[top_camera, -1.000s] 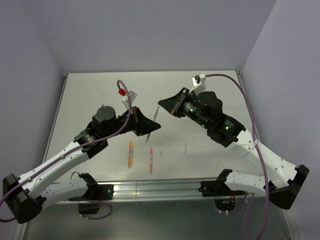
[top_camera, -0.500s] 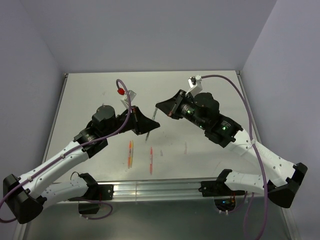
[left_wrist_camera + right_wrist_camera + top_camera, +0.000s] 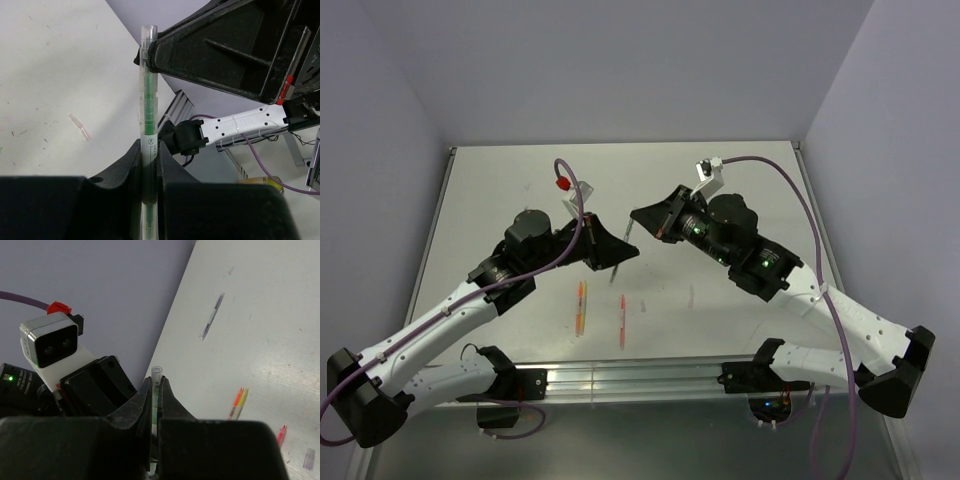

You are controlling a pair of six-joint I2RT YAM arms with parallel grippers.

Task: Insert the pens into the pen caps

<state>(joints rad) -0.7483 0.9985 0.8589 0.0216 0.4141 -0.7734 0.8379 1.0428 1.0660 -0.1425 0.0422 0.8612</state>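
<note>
L fingers [image 3: 125, 172] clamped on green pen [image 3: 148, 100], held mid-air over bench [image 3: 490, 190], pen top just beside R fingers [image 3: 136, 412], those clamped on thin clear tube [image 3: 156, 373] w/ green inside, orange/yellow pen [image 3: 581, 305] & red pen [image 3: 621, 320] flat on bench
</note>
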